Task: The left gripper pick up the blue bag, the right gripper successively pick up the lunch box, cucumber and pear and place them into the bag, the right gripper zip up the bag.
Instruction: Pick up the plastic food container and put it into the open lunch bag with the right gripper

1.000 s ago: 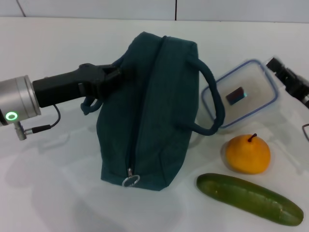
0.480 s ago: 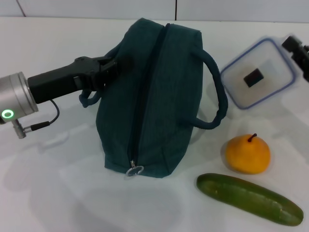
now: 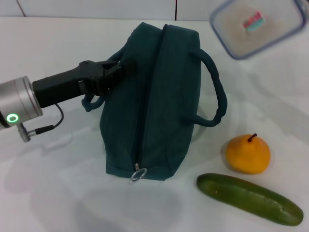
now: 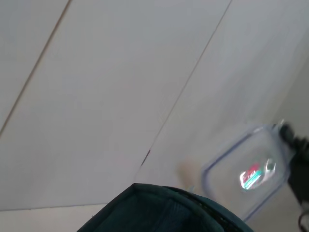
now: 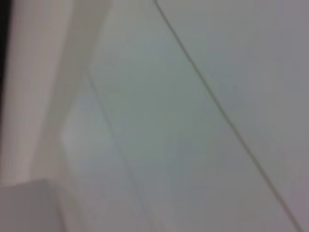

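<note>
The lunch box point(image 3: 257, 25) is being carried higher than a moment ago, now raised above the worktop's point(image 3: 58, 193) far right corner; the right gripper's state cannot be told. The blue bag point(image 3: 157, 101) is being held upright mid-worktop by the left gripper point(image 3: 117, 71), clamped on the fabric of its side. The pear point(image 3: 247, 154) and cucumber point(image 3: 248, 198) are being left near the right edge.

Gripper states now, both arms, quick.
Left gripper: shut on the blue bag's side fabric.
Right gripper: not in the head view; the lunch box is raised, so probably holding it.
</note>
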